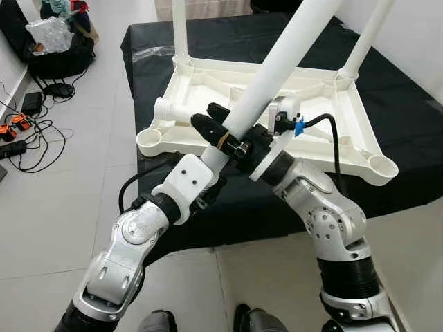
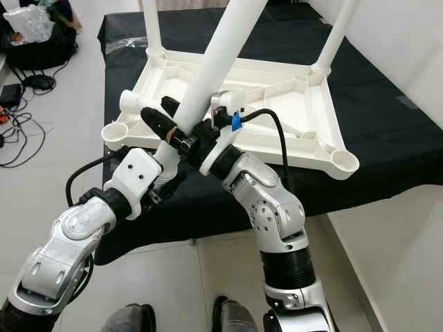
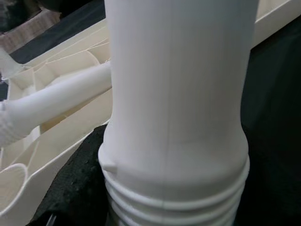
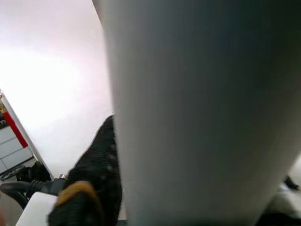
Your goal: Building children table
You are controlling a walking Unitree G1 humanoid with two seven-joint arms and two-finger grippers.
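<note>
An upturned white table top (image 1: pixel 332 149) lies on a black cloth. Two white legs stand upright in its far corners (image 1: pixel 179 31) (image 1: pixel 367 34). A third leg (image 1: pixel 173 111) lies loose inside the top, threaded end toward the left. I hold a fourth leg (image 1: pixel 277 69) tilted over the top's near edge. My left gripper (image 1: pixel 211 166) is shut on it just above the thread (image 3: pixel 174 202), its fingers mostly hidden. My right gripper (image 1: pixel 216 123) is shut on the same leg a little higher, black fingers either side. The near corner sockets (image 1: pixel 152 140) (image 1: pixel 383 166) are open.
The black-covered platform (image 1: pixel 415 117) ends just in front of me. On the floor to the left lie cables and a power strip (image 1: pixel 14 131), a black bag (image 1: pixel 59 59) and crumpled plastic (image 1: pixel 48 31). A white wall rises at the right.
</note>
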